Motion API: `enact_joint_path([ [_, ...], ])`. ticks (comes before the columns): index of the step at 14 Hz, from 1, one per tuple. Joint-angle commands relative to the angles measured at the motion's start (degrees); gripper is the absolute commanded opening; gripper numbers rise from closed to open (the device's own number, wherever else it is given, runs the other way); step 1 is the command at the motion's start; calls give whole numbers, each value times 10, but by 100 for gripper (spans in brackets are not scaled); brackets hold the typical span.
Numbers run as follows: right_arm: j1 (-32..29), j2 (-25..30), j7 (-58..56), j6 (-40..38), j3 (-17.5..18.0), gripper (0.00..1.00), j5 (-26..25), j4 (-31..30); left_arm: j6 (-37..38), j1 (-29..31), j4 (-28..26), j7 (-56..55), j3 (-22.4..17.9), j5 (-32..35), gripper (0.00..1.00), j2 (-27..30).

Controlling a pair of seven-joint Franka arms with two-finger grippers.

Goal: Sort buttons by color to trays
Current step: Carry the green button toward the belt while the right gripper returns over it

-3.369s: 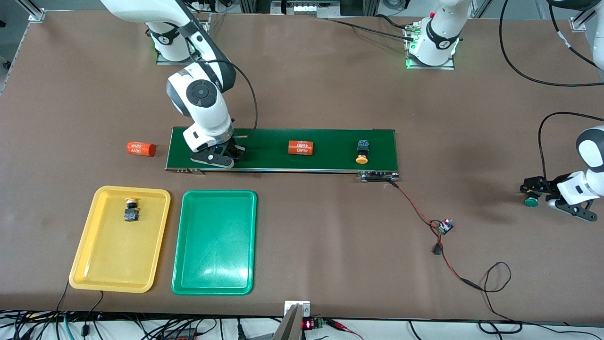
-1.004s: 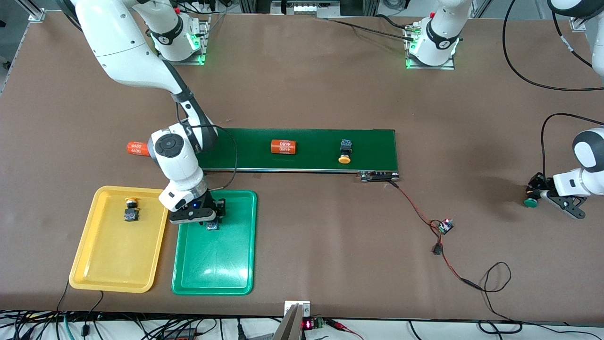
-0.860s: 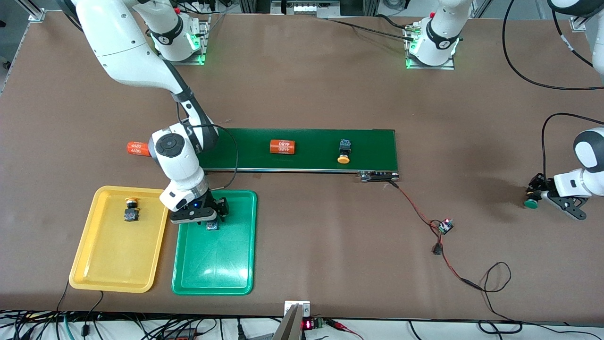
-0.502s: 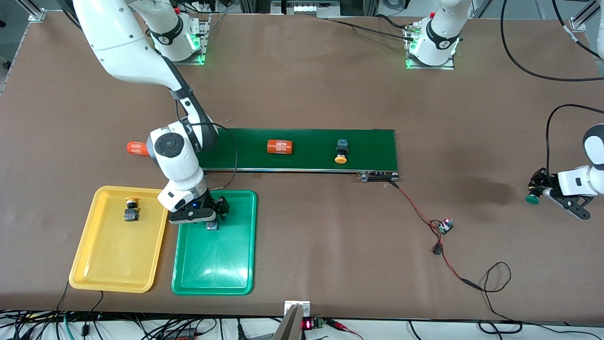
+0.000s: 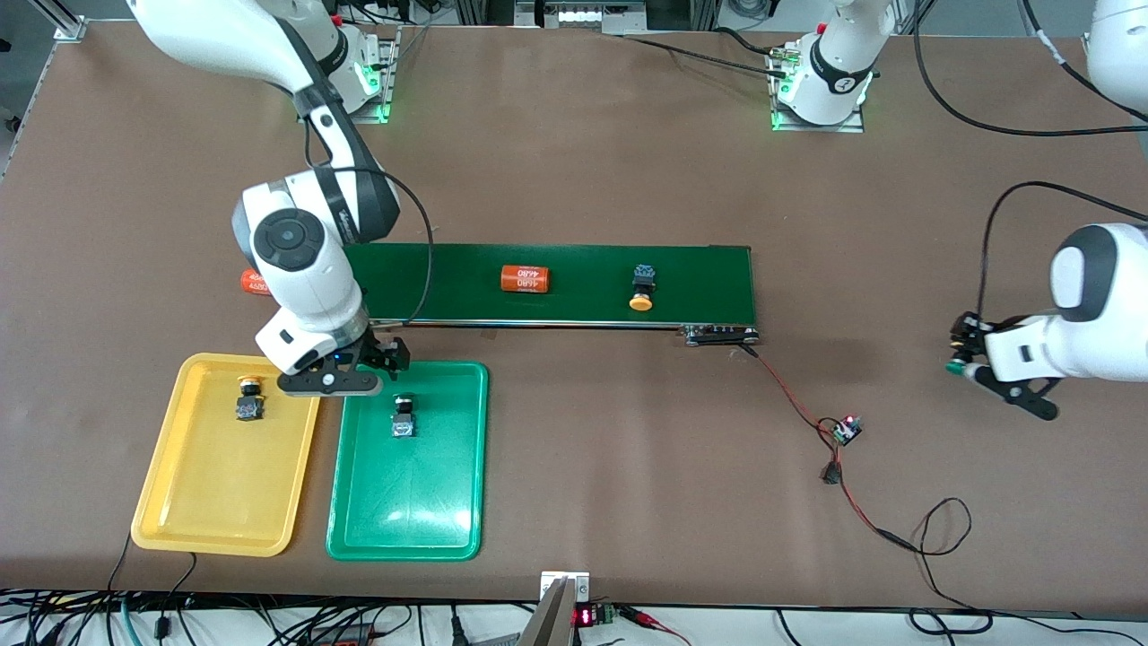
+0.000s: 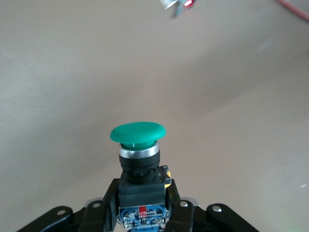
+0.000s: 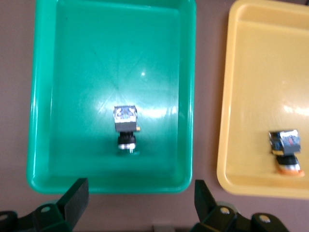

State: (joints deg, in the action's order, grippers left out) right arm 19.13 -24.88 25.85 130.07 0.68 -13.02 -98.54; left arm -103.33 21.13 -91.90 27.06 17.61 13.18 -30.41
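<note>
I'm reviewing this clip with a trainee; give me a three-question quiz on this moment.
1. True or false: the green tray holds one button.
2. What is the left pincer shut on? A) an orange cylinder B) a green-capped button C) nothing
3. Fill in: the right pincer hangs open over the edge of the ___ tray.

Key: 1 true; 2 B; 3 green

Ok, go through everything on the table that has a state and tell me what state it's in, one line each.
Right gripper: open, empty, over the green tray's edge.
Left gripper: shut on a green button, in the air.
Green tray: holds one button.
Yellow tray: holds one yellow button.
Belt: carries a yellow button and an orange cylinder.
</note>
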Motion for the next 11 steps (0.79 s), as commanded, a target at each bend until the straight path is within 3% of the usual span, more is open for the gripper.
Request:
enact_joint_path([
  [1,3,40,-8,-45,2,97,16,-22,11,-50,-44,-82,-6,-44,0,45],
  [7,-32,137,-67,-156,10,97,69,-53,-4,-94,-131,-151,-6,-152,0,99],
  [11,-96,193,-70,-160,63,97,84,-97,-17,-106,-157,-151,-6,-155,0,113],
])
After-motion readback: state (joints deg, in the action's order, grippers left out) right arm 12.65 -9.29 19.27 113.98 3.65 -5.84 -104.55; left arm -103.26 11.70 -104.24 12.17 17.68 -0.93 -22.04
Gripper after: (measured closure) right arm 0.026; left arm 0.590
